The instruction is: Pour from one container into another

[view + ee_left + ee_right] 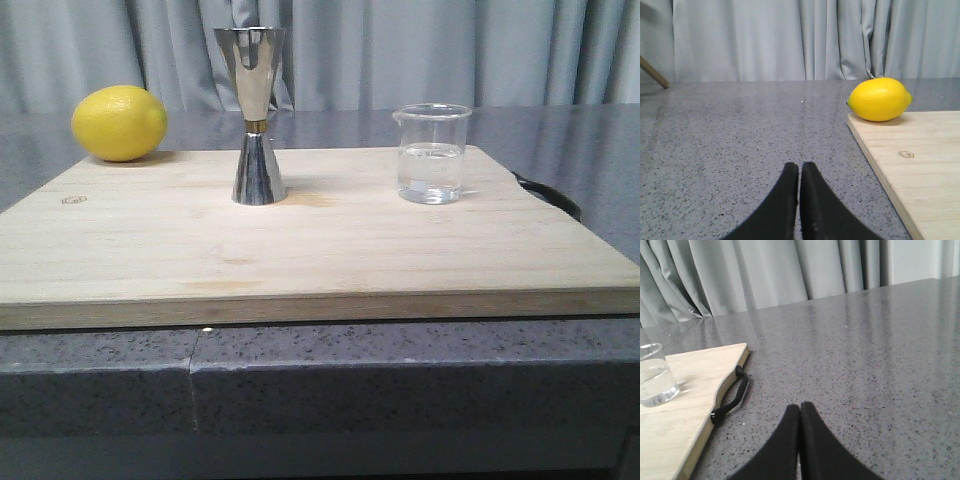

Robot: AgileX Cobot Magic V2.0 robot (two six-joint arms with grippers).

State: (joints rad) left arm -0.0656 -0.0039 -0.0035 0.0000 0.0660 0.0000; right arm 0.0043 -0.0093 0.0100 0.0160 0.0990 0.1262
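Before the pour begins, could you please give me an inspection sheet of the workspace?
Surface: wooden cutting board with a black handle at its right end, lying on a grey speckled countertop.
Job's things: glass beaker, upright, partly filled with clear liquid; steel jigger, upright to its left, apart from it.
Clutter: lemon at the board's far-left corner.
Grippers: left gripper and right gripper over bare countertop beside the board, jaws closed, empty.
Cables: nothing seen.
Surroundings: grey curtain behind.
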